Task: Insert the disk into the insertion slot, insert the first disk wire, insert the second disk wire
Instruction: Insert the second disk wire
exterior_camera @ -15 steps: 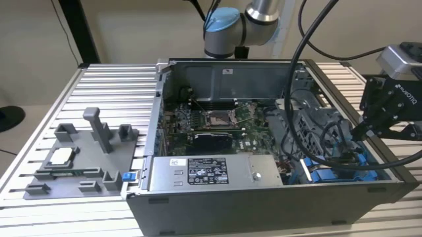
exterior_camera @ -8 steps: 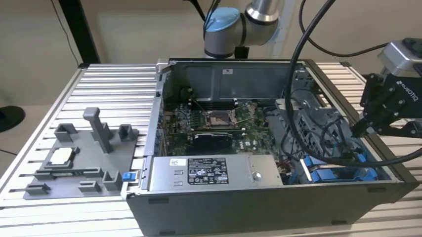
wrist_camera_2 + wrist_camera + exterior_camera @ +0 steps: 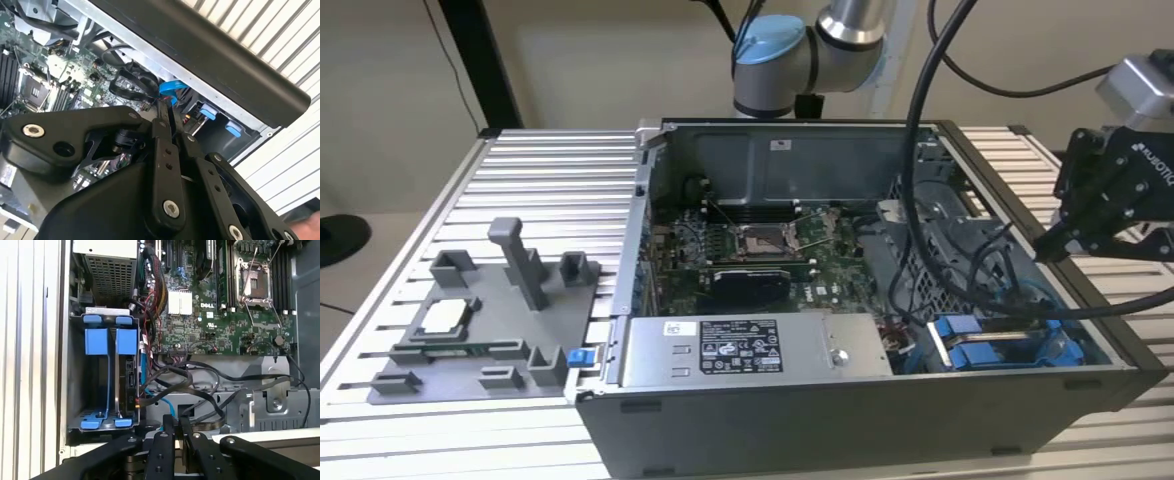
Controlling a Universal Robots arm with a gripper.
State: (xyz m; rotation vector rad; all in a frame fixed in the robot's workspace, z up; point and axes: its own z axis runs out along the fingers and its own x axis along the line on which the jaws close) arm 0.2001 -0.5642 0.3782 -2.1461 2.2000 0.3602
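**Gripper Position Relative to Disk**

In the exterior view, the disk is seated in the bay at lower right. Higher, at the right edge, the gripper is seen with fingers nearly closed. A blue wire lies below them.

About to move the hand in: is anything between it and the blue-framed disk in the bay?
Yes. In the first wrist view, black cables and a blue cable cross just beyond the hand, between it and the disk.
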